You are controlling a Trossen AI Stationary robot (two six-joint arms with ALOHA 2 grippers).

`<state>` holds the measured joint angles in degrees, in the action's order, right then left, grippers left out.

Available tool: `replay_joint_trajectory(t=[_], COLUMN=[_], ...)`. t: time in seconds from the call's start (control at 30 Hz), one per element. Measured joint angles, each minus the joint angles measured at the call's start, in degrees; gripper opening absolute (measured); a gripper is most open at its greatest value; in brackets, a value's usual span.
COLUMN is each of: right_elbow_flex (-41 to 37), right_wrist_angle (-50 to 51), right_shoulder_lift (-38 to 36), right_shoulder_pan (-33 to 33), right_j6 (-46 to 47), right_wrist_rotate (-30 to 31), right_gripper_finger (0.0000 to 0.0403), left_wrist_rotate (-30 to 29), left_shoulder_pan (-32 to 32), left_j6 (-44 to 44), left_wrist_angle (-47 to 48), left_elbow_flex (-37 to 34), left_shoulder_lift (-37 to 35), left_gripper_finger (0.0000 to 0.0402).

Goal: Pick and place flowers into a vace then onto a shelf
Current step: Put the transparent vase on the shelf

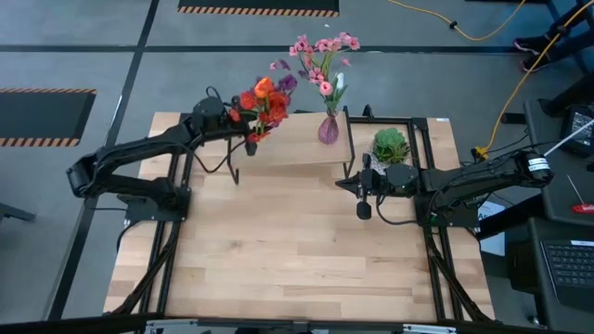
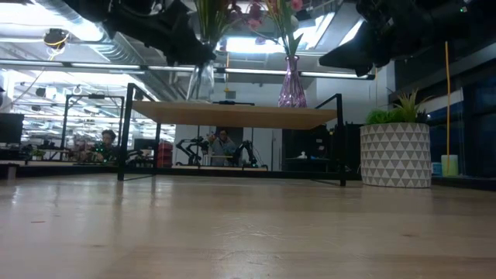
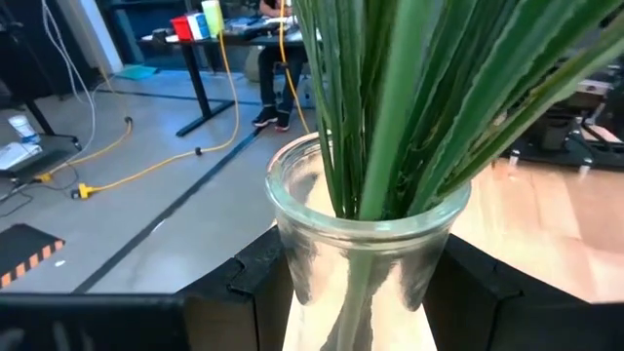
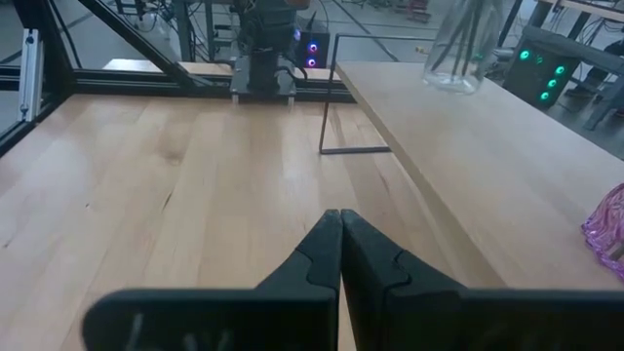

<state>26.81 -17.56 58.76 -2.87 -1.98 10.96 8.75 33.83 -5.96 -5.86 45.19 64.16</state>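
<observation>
Left gripper (image 1: 249,139) clamped around clear glass vase (image 3: 366,244) holding flowers (image 1: 266,100), red and orange. Vase between its fingers, above left end of shelf (image 1: 297,147); low view cannot settle whether base touches board. Purple vase (image 1: 329,129) with pink flowers (image 1: 322,57) already on shelf, off to gripper's side. Left to do: set down, release. Right gripper (image 4: 339,255) pinched shut, empty, waiting beside shelf near potted plant (image 1: 391,145).

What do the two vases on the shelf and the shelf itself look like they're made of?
The clear vase in the left gripper looks like smooth glass: the green stems show through its wall. The purple vase seems tinted glass or plastic, translucent and glossy. The shelf looks like a pale matte wood board with visible grain, on thin black legs, probably metal.
</observation>
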Motion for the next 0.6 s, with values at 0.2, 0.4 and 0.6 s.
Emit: replay_joint_trajectory(t=[0.2,0.4,0.6], right_elbow_flex=[0.0,0.0,0.0], right_wrist_angle=[0.8,2.4,2.5], right_shoulder_lift=[0.0,0.0,0.0], right_shoulder_pan=[0.0,0.0,0.0], right_j6=[0.0,0.2,0.2], right_wrist_rotate=[0.0,0.0,0.0], right_gripper_finger=[0.0010,0.0010,0.0010], left_wrist_rotate=[0.9,1.5,1.3], left_shoulder_pan=[0.5,0.5,1.3], left_j6=[0.1,0.7,1.4], left_wrist_angle=[-1.3,-5.7,-7.6], left_elbow_flex=[0.0,-2.0,-4.2], left_shoulder_lift=[1.4,2.4,2.1], left_gripper_finger=[0.0172,0.0172,0.0172])
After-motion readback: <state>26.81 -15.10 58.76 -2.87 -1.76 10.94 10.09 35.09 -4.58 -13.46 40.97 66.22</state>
